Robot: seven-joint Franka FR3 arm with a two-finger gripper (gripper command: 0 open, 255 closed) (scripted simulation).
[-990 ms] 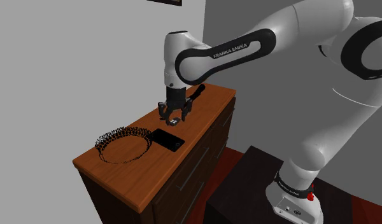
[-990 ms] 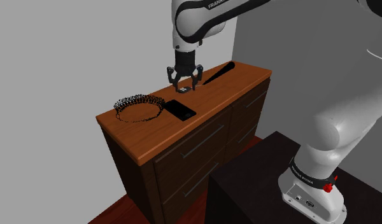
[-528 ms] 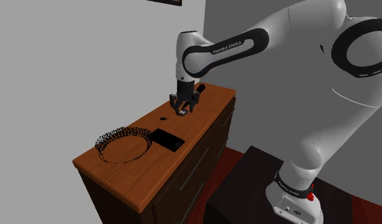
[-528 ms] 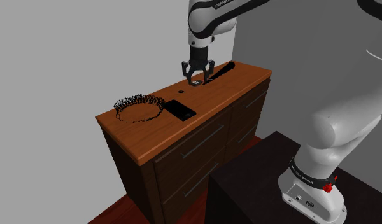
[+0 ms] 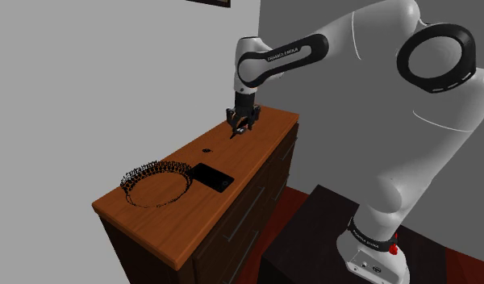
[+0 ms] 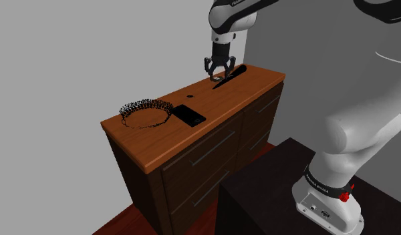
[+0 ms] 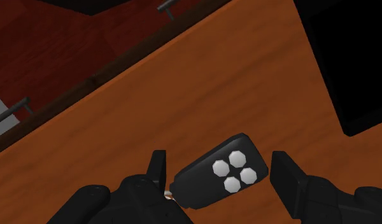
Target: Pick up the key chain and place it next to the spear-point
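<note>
My tool (image 7: 219, 162) is closed on the key chain (image 7: 225, 173). It is a black fob with four white buttons, and my two black fingers (image 7: 158, 168) press it from both sides. I hold it up over the brown wooden tabletop (image 6: 182, 139), at its far end by the wall. In the second exterior view my tool (image 6: 220, 75) hangs just beside the spear-point (image 6: 234, 71), a long dark thing lying on the wood. A flat black slab (image 6: 190, 115) and a dark spiky ring (image 6: 146, 111) lie near each other on the tabletop, well apart from my tool.
</note>
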